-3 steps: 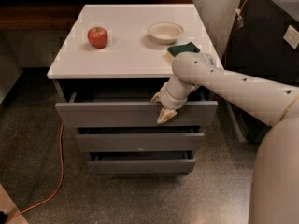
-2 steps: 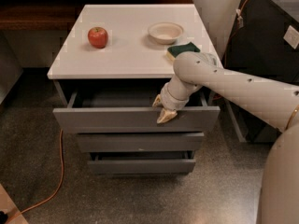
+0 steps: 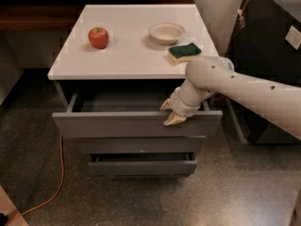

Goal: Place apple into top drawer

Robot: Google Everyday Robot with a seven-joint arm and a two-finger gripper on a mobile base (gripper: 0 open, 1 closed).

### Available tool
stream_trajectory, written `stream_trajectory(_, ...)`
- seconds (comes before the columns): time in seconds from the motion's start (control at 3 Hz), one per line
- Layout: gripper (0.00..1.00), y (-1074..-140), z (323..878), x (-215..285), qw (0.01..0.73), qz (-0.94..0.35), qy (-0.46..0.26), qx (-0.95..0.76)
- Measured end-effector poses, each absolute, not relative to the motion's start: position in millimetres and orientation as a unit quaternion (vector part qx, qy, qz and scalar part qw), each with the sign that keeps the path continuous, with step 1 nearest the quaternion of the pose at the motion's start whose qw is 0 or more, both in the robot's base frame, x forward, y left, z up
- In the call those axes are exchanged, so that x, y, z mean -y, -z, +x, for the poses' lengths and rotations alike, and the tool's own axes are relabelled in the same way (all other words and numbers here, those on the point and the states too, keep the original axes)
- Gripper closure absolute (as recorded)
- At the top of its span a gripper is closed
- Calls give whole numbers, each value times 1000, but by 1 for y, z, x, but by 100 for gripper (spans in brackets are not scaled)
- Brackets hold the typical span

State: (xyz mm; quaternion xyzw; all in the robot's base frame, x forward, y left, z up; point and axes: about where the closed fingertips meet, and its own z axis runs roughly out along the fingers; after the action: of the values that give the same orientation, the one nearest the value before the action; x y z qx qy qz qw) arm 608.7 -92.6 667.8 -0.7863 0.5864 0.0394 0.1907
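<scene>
Gripper: pale two-finger gripper [image 3: 170,113], jaws clenched over the wide grey top drawer [image 3: 117,125] rim.
Advice: pull straight, level, fully open before fetching the round red apple [image 3: 98,37].

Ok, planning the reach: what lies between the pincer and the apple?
In the camera view, only bare cabinet top and the open top drawer; the pincer is at the drawer's front rim, the apple on top.

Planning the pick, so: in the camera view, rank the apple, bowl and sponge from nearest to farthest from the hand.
The hand is at the top drawer's front edge, right of middle.
1. Green sponge, at the countertop's right edge.
2. Beige bowl, behind the sponge.
3. Apple, far left.
</scene>
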Motion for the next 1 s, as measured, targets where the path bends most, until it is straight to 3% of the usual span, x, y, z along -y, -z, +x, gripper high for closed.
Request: stream_trajectory(1.0, 100, -653, 592, 88, 173, -799, -39, -574)
